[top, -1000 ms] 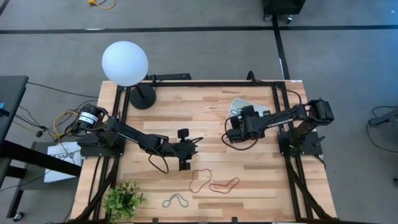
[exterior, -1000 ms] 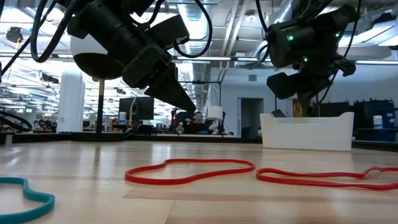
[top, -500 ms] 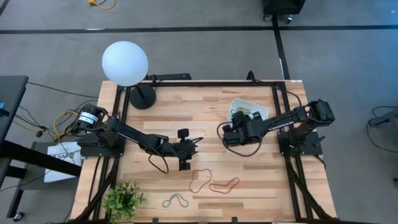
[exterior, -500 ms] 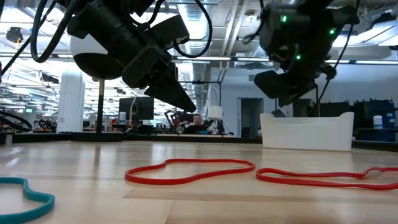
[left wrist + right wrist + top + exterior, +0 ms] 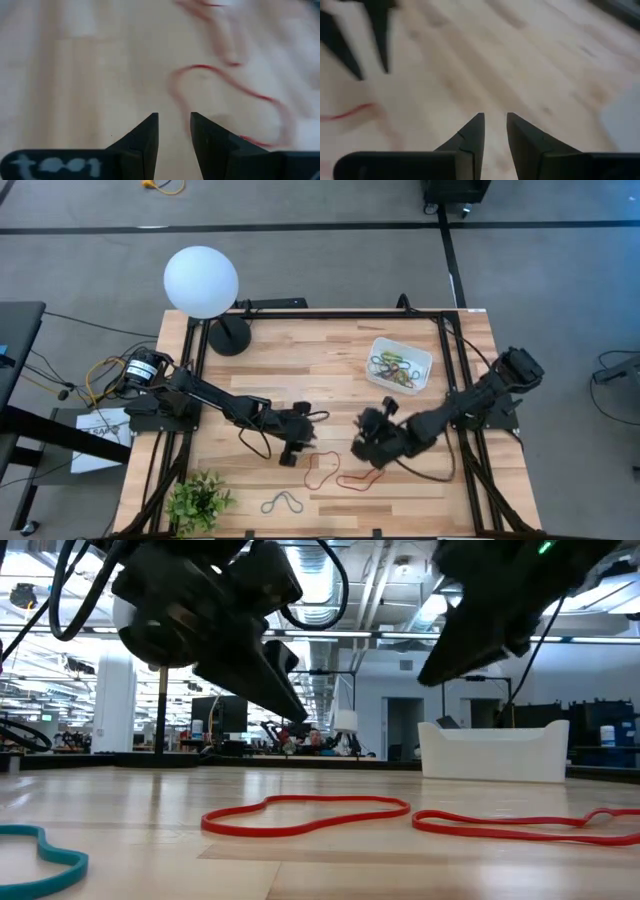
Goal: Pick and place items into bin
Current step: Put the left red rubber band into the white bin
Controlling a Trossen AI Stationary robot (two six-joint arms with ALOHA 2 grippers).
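Left fingers (image 5: pixel 174 131) slightly parted, right fingers (image 5: pixel 495 131) likewise, both seemingly empty

Globe lamp (image 5: pixel 201 281), potted plant (image 5: pixel 198 500), table (image 5: pixel 270 375)

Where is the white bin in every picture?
High view: the bin sits at the table's far right part, bands inside it.
Low view: bin stands at the right, far back on the table.
Left wrist view: not in it.
Right wrist view: cannot tell.
Shared landmark: the red bands, nearer than the bin.
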